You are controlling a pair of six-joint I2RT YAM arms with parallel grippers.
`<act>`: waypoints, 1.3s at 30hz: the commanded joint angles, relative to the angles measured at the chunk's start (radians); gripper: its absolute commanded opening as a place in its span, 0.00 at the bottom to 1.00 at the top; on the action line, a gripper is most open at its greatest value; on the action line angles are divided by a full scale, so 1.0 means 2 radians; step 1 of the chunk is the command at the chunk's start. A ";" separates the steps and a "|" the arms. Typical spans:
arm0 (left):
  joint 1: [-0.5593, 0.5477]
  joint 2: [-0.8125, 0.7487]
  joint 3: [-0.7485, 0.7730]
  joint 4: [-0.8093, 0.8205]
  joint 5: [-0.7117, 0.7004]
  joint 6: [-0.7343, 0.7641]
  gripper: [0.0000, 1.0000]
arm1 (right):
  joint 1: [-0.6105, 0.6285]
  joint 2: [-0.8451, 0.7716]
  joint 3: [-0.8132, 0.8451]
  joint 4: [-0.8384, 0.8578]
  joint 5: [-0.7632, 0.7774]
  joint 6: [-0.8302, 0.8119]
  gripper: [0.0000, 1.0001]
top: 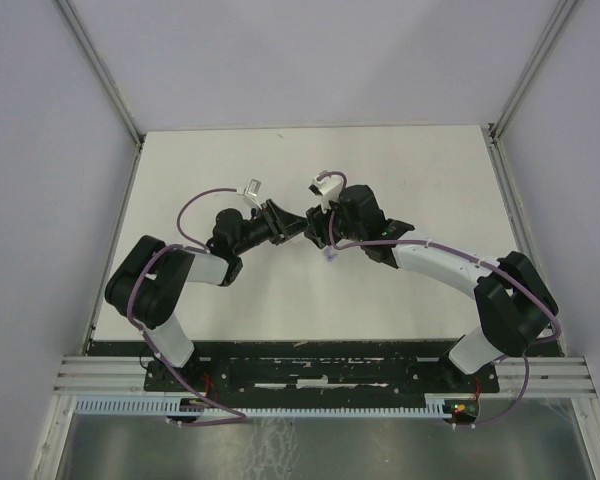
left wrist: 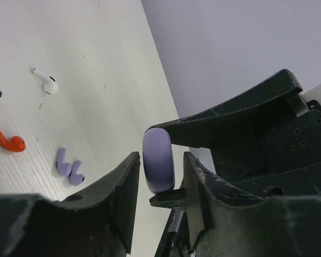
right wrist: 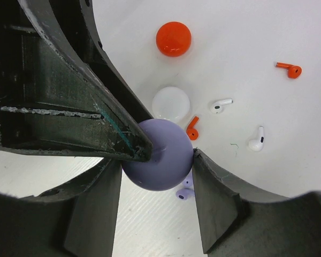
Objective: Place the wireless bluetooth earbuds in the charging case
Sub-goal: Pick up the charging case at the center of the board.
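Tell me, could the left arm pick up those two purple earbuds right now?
Probably not yet: the left gripper has its jaws around the lavender case, which the right gripper also grips, and the lavender earbuds lie on the table off to one side.

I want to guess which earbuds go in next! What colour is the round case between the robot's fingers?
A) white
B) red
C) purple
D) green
C: the purple case sits between the fingers of the right gripper, while the red case and the white case lie on the table.
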 commanded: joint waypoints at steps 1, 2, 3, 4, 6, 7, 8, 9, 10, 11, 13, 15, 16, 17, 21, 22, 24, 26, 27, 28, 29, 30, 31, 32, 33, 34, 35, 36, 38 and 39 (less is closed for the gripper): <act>-0.004 0.007 0.011 0.030 0.017 -0.017 0.42 | -0.004 -0.021 0.006 0.039 -0.007 0.005 0.47; -0.004 0.006 0.010 0.032 0.017 -0.017 0.40 | -0.004 -0.021 0.005 0.039 -0.007 0.005 0.47; -0.004 0.006 0.010 0.034 0.018 -0.018 0.39 | -0.004 -0.021 0.005 0.040 -0.007 0.005 0.47; -0.004 0.006 0.009 0.036 0.018 -0.019 0.37 | -0.004 -0.021 0.005 0.040 -0.007 0.006 0.47; -0.004 0.007 0.009 0.038 0.019 -0.020 0.34 | -0.004 -0.021 0.005 0.039 -0.007 0.005 0.47; -0.004 0.007 0.009 0.039 0.020 -0.020 0.31 | -0.004 -0.021 0.005 0.039 -0.007 0.005 0.47; -0.004 0.007 0.009 0.039 0.020 -0.021 0.27 | -0.004 -0.021 0.005 0.039 -0.006 0.006 0.47; -0.004 0.007 0.010 0.039 0.020 -0.021 0.23 | -0.004 -0.021 0.005 0.038 -0.006 0.006 0.48; -0.004 0.008 0.010 0.040 0.020 -0.022 0.18 | -0.004 -0.021 0.006 0.038 -0.006 0.006 0.49; -0.003 0.008 0.009 0.040 0.020 -0.022 0.15 | -0.004 -0.022 0.006 0.037 -0.005 0.006 0.50; -0.004 0.008 0.009 0.040 0.020 -0.023 0.09 | -0.004 -0.024 0.006 0.036 -0.002 0.007 0.56; -0.004 0.009 0.008 0.041 0.018 -0.024 0.04 | -0.005 -0.025 0.007 0.032 0.001 0.008 0.65; -0.004 0.009 0.008 0.041 0.017 -0.024 0.03 | -0.005 -0.027 0.007 0.032 0.003 0.009 0.68; -0.004 0.009 0.008 0.041 0.016 -0.024 0.03 | -0.005 -0.028 0.006 0.031 0.004 0.009 0.71; -0.004 0.009 0.006 0.039 0.011 -0.024 0.03 | -0.006 -0.035 0.004 0.027 0.008 0.009 0.85; -0.004 0.009 0.006 0.039 0.010 -0.024 0.03 | -0.007 -0.039 0.003 0.027 0.008 0.010 0.86; -0.004 0.010 0.006 0.038 0.009 -0.024 0.03 | -0.009 -0.049 0.000 0.025 0.011 0.011 0.88; -0.004 0.012 0.006 0.038 0.008 -0.024 0.03 | -0.011 -0.066 -0.002 0.015 0.018 0.011 0.90; -0.004 0.012 0.006 0.038 0.008 -0.024 0.03 | -0.012 -0.078 -0.005 0.012 0.033 0.014 0.91; -0.003 0.012 0.006 0.038 0.008 -0.025 0.03 | -0.014 -0.092 -0.008 0.008 0.053 0.020 0.93; -0.003 0.013 0.006 0.038 0.008 -0.025 0.03 | -0.017 -0.104 -0.010 0.005 0.071 0.025 0.94; -0.003 0.013 0.007 0.037 0.008 -0.025 0.03 | -0.020 -0.115 -0.012 -0.002 0.088 0.032 0.95; -0.003 0.013 0.007 0.037 0.008 -0.025 0.03 | -0.024 -0.123 -0.011 -0.011 0.104 0.038 0.95; -0.003 0.014 0.008 0.037 0.008 -0.025 0.03 | -0.027 -0.126 -0.007 -0.024 0.116 0.042 0.95; -0.003 0.013 0.008 0.037 0.008 -0.025 0.03 | -0.028 -0.127 0.000 -0.040 0.125 0.042 0.96; -0.003 0.013 0.009 0.037 0.008 -0.025 0.03 | -0.029 -0.122 0.009 -0.058 0.132 0.043 0.96; -0.003 0.013 0.009 0.037 0.008 -0.026 0.03 | -0.029 -0.116 0.023 -0.079 0.137 0.043 0.96; -0.003 0.013 0.010 0.037 0.008 -0.027 0.03 | -0.029 -0.106 0.036 -0.102 0.140 0.043 0.96; -0.003 0.011 0.011 0.037 0.006 -0.030 0.03 | -0.029 -0.090 0.061 -0.133 0.143 0.043 0.97; -0.003 0.010 0.012 0.037 0.006 -0.031 0.03 | -0.029 -0.083 0.065 -0.142 0.144 0.044 0.97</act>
